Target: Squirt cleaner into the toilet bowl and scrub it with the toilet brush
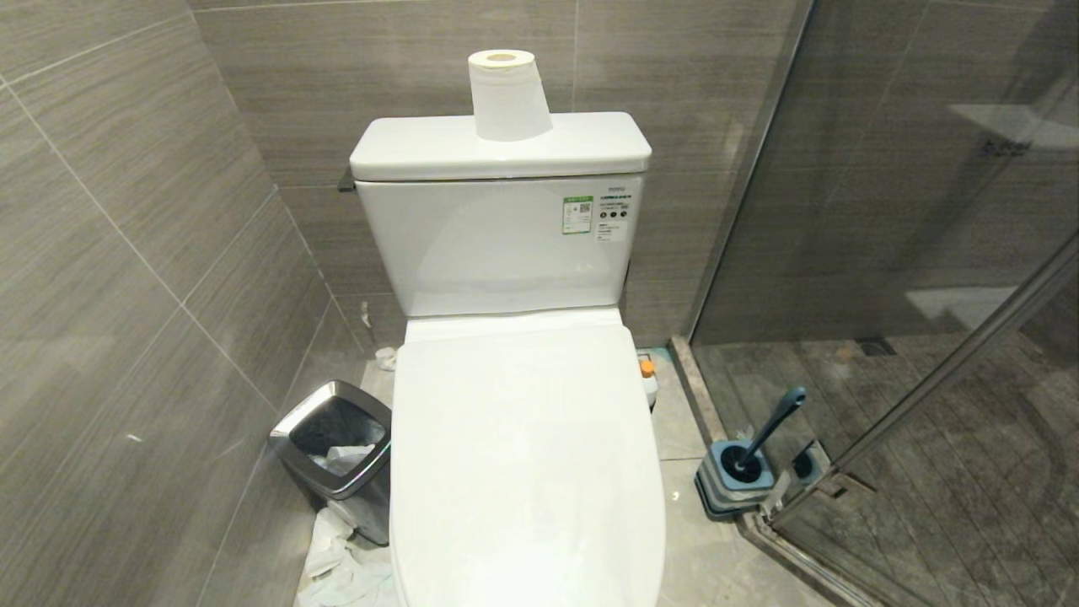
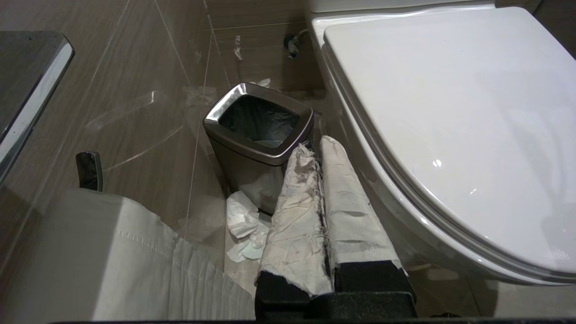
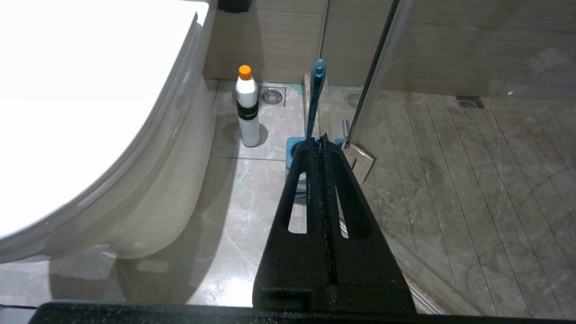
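The white toilet (image 1: 523, 438) stands in the middle of the head view with its lid down, so the toilet bowl is hidden. The cleaner (image 3: 247, 108), a small white bottle with an orange cap, stands on the floor at the toilet's right side; only its cap (image 1: 646, 367) peeks out in the head view. The toilet brush (image 1: 771, 430) leans in its square grey-blue holder (image 1: 732, 480) by the glass door. My left gripper (image 2: 315, 146), wrapped in white cloth, is shut and empty beside the toilet's left flank. My right gripper (image 3: 318, 141) is shut and empty, short of the brush holder (image 3: 293, 148).
A steel-rimmed bin (image 1: 337, 459) stands left of the toilet with crumpled tissue (image 1: 341, 561) on the floor beside it. A paper roll (image 1: 508, 93) sits on the cistern lid. A glass shower door (image 1: 927, 354) and its metal frame close off the right side. Tiled walls stand left and behind.
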Robot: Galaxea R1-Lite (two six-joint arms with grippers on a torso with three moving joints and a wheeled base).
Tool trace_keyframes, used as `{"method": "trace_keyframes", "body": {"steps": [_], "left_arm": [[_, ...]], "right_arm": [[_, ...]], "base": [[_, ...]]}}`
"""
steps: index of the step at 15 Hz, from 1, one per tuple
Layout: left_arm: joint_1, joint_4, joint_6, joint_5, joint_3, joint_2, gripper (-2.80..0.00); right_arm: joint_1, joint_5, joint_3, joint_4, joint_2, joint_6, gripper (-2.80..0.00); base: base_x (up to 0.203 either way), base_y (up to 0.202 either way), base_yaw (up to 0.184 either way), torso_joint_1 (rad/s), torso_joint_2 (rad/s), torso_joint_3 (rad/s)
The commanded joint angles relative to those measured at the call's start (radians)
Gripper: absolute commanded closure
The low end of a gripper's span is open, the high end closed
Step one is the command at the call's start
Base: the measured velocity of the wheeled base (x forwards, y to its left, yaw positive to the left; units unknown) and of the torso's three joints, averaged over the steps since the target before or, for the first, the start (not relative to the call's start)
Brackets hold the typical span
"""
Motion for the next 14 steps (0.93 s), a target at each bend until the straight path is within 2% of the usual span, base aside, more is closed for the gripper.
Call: {"method": "trace_keyframes", "body": {"steps": [1, 14], "left_arm": [[0.000, 0.001, 0.002, 0.000, 0.000, 0.002, 0.00], [0.000, 0.003, 0.012, -0.003, 0.000, 0.002, 0.00]], "right_arm": [[0.000, 0.001, 0.000, 0.000, 0.002, -0.001, 0.00], [0.000, 0.000, 0.000, -0.001, 0.002, -0.001, 0.00]], "base": [[0.000, 0.000, 0.000, 0.000, 0.00, 0.000], [0.000, 0.000, 0.000, 0.000, 0.00, 0.000]]}}
